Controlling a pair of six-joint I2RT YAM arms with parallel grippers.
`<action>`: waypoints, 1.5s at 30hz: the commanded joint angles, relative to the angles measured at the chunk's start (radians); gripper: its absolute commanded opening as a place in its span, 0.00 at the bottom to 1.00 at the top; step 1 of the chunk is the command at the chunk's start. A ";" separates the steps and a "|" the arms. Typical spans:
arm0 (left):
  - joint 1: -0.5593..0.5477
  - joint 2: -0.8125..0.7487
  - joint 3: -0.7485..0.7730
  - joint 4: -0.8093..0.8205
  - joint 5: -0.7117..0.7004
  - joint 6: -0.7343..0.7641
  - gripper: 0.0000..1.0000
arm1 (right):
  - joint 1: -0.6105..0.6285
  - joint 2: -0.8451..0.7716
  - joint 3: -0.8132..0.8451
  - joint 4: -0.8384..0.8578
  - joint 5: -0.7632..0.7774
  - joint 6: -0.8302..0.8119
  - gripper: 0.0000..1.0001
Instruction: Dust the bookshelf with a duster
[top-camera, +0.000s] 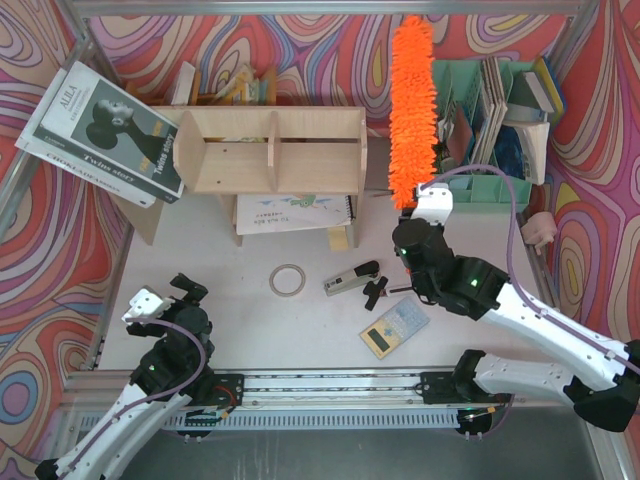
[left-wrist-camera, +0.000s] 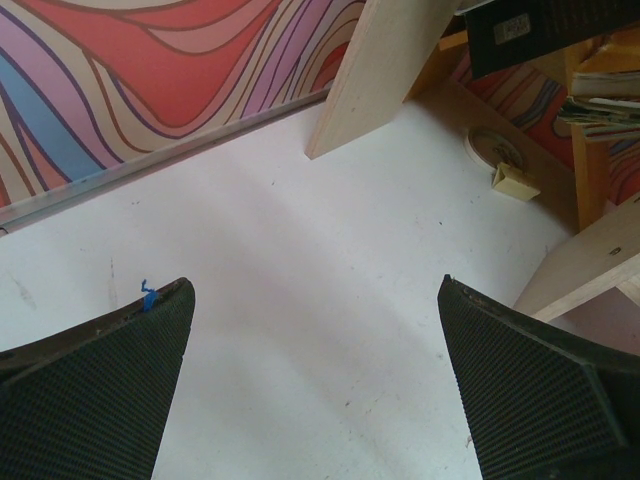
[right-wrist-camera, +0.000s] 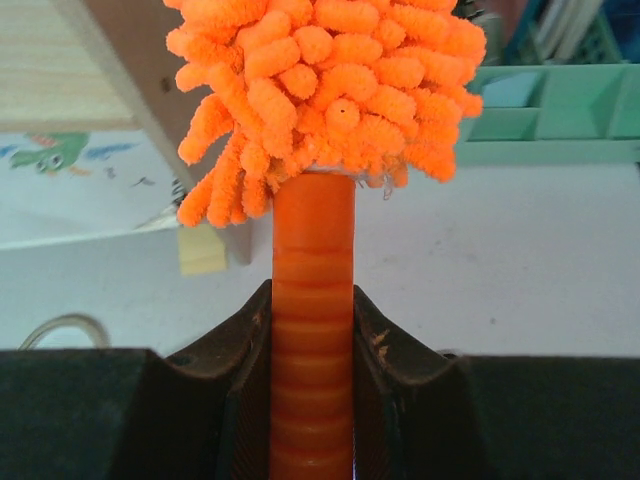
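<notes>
Duster (top-camera: 411, 110): shaggy bright orange chenille head, ribbed orange handle.

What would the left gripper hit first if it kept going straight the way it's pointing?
Most likely the bare white tabletop, since the open left gripper tilts downward. A plywood panel stands beyond it, though depth is unclear.

Bright even light, faint soft shadows, wrist cam pics slightly blurry
</notes>
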 joint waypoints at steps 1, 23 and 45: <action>0.004 -0.007 -0.017 0.009 0.001 0.013 0.99 | -0.014 0.004 -0.001 0.099 -0.157 -0.048 0.00; 0.006 -0.004 -0.018 0.018 0.004 0.019 0.99 | -0.029 0.009 -0.194 0.080 -0.302 0.137 0.00; 0.006 -0.008 -0.021 0.023 0.006 0.026 0.99 | -0.028 -0.102 -0.024 -0.058 -0.348 0.198 0.00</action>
